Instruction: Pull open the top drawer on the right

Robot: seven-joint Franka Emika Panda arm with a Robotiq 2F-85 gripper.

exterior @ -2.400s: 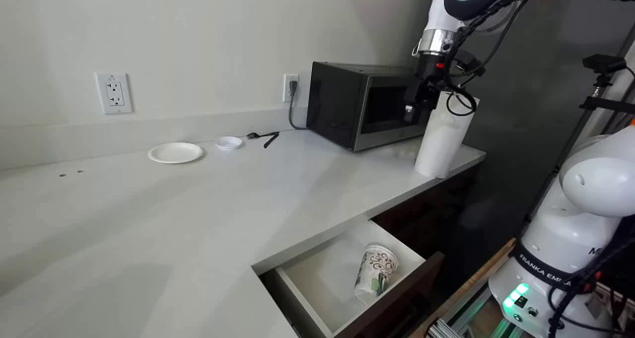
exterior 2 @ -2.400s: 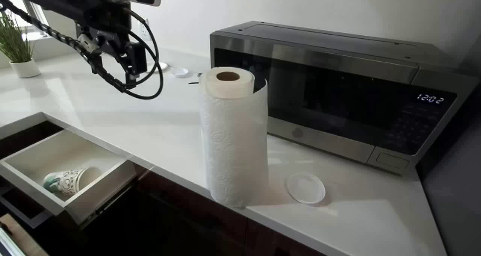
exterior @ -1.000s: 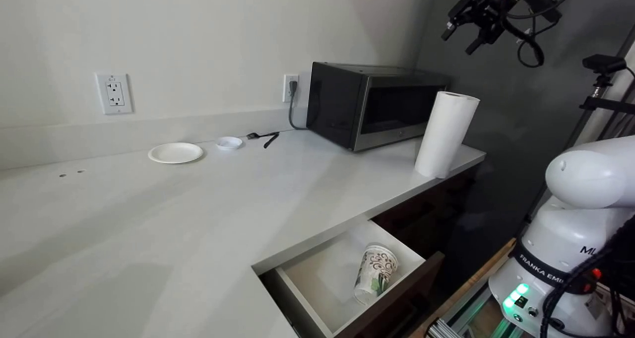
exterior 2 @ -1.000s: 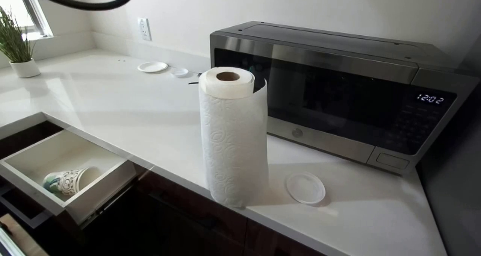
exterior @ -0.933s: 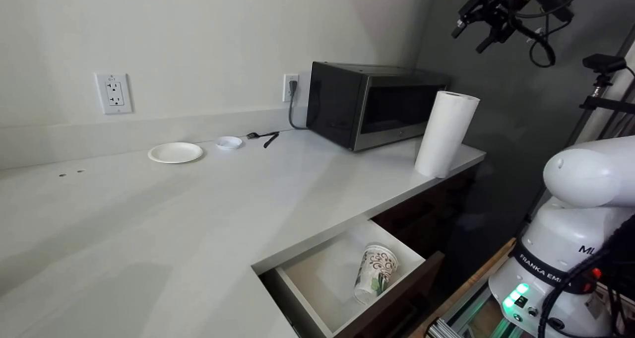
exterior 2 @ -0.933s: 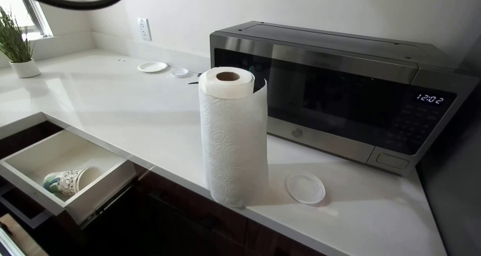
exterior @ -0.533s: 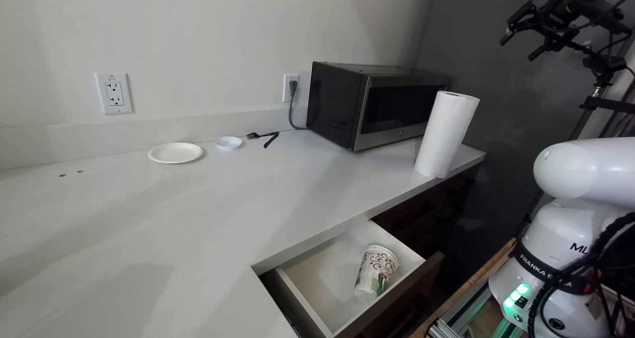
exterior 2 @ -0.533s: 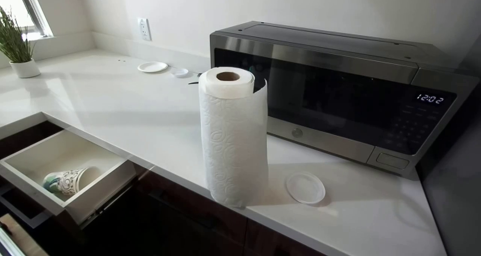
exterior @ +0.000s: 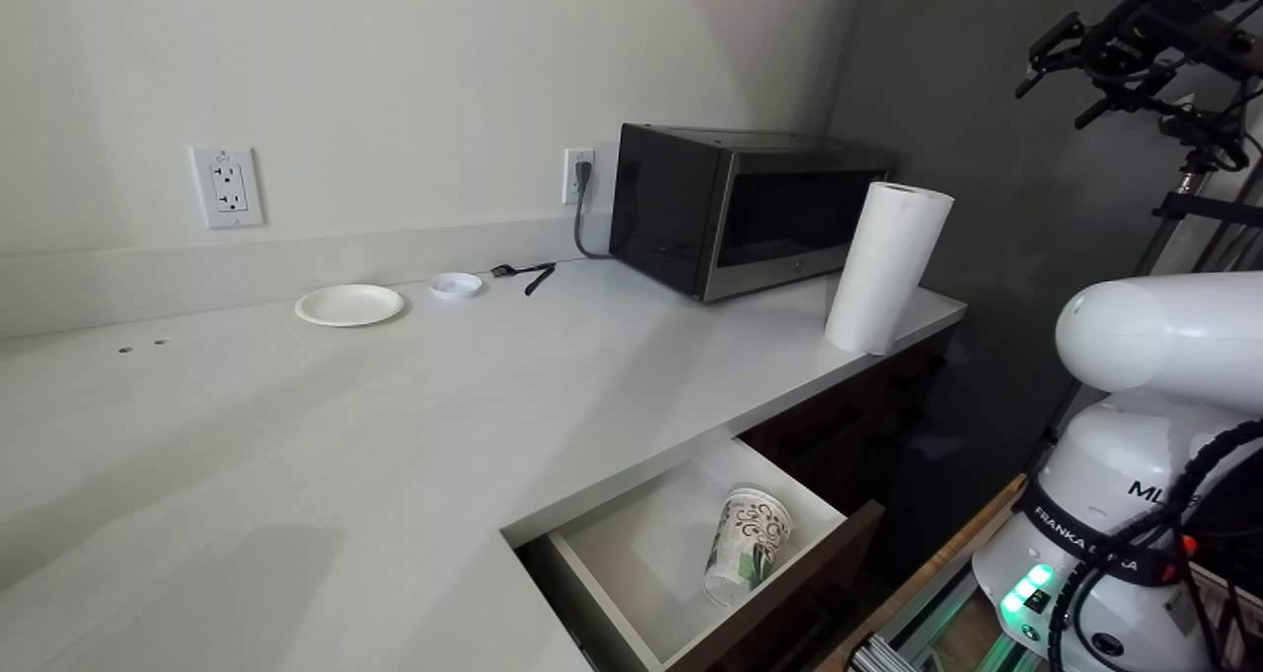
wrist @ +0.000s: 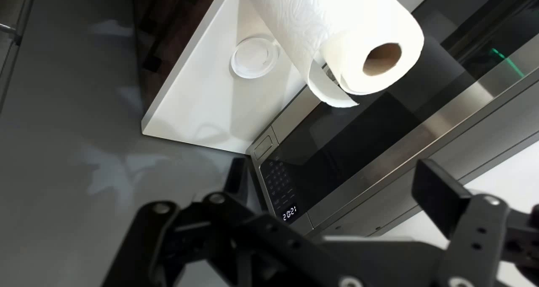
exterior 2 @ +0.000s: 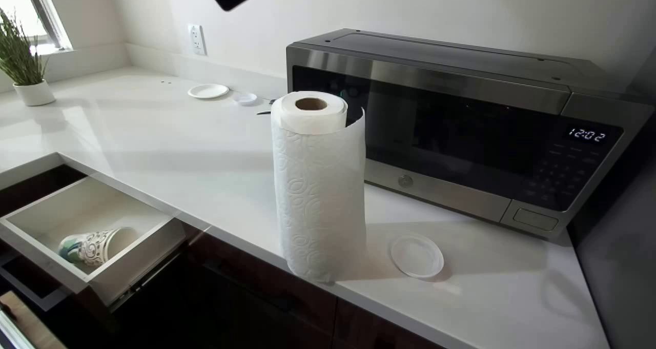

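Note:
A drawer with a white inside (exterior: pixel 631 568) stands pulled out below the counter edge; it also shows open in an exterior view (exterior 2: pixel 97 200). A patterned paper cup (exterior: pixel 747 544) lies on its side in it. To its right, dark brown drawer fronts (exterior 2: pixel 256 272) are closed under the counter; they also show in the wrist view (wrist: pixel 172 34). My gripper (exterior: pixel 1056 103) is high up, to the right of the microwave and paper towel roll, touching nothing. In the wrist view its fingers (wrist: pixel 330 179) are wide apart with nothing between them.
A paper towel roll (exterior: pixel 888 267) stands at the counter's front edge before the microwave (exterior: pixel 760 213). A clear lid (exterior 2: pixel 416 257) lies beside it. A white plate (exterior: pixel 349 305), small bowl (exterior: pixel 455 285) and black cutlery (exterior: pixel 528 272) lie by the wall. A grey panel borders the counter's end.
My gripper has moved up and to the right, away from the microwave and roll, and has tilted from pointing down. The open drawer and cup have not moved.

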